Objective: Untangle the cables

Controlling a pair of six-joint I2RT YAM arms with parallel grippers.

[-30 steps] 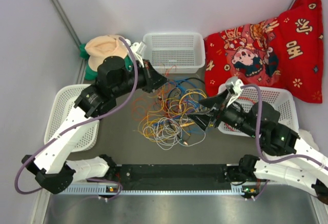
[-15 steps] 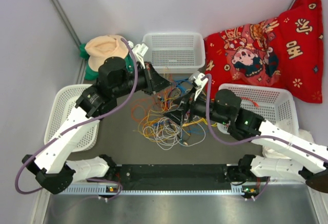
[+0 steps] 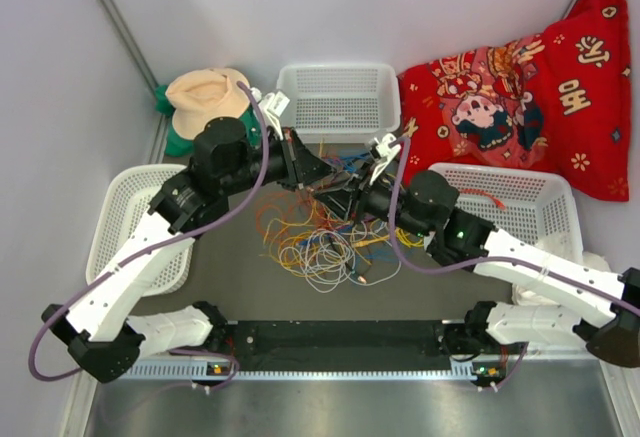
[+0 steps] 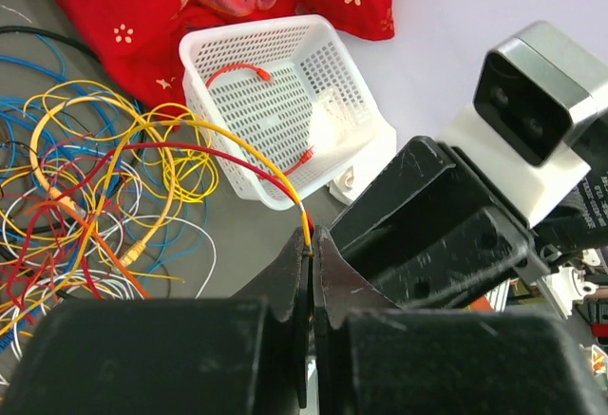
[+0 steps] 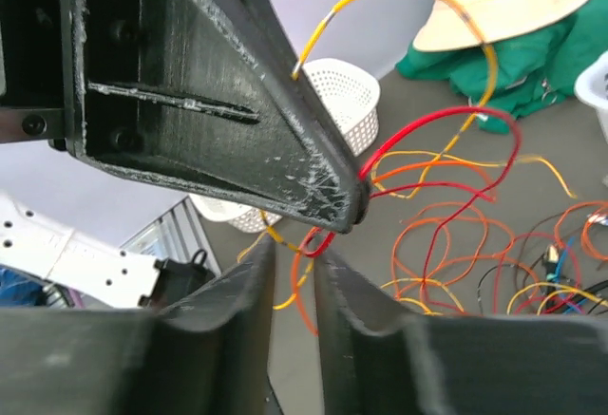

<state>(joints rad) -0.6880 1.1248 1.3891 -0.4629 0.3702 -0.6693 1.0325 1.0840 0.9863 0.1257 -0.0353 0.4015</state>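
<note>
Dark grey tabletop [image 3: 228, 257] between pale walls, strewn at its middle with the cables [image 3: 318, 237] in a loose, many-coloured heap. Stretched in from the near left toward the heap's far edge, with the left gripper [image 4: 311, 236] at the end: pressed fully together on a yellow cable [image 4: 271, 170], pinched near its tip and drawn up off the pile. Reaching in from the near right, forearm high above the table, with the right gripper [image 5: 294, 252] almost tip to tip with the other: parted by only a narrow slot, a red cable [image 5: 456, 111] and an orange strand running down into that gap, contact with the pads impossible to tell.
</note>
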